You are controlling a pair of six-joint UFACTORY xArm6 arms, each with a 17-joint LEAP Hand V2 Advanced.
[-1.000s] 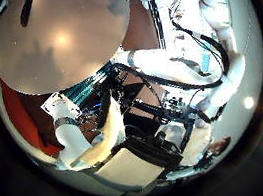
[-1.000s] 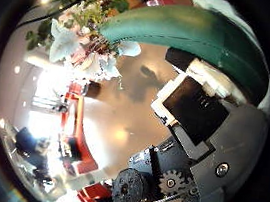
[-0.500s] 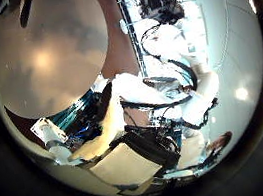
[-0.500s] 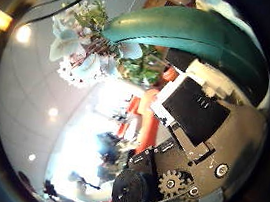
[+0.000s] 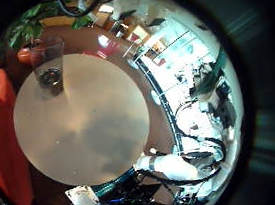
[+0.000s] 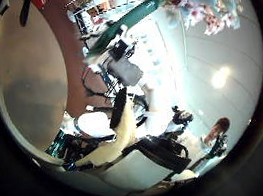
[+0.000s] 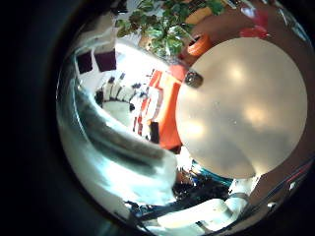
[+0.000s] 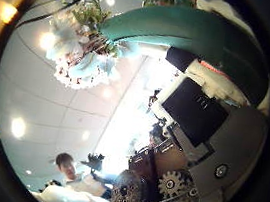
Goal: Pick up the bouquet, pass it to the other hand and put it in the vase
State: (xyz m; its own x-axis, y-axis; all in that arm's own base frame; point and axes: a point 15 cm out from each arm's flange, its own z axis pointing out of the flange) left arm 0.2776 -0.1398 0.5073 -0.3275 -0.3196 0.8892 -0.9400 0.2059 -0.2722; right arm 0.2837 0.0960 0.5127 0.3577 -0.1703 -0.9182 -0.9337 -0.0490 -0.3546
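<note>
No legible text, labels, brands, numbers or signs found in any view. Checked the bouquet wrap (image 8: 185, 32), the glass vase (image 5: 48, 63) and the round counter (image 5: 79, 120): all unmarked. Nothing readable on the robot hand parts either.

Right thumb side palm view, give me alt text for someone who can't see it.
A bouquet of pale flowers with a green wrapped stem lies close across the right hand, whose black and white parts fill one side. Behind it are a ceiling and its lights.
</note>
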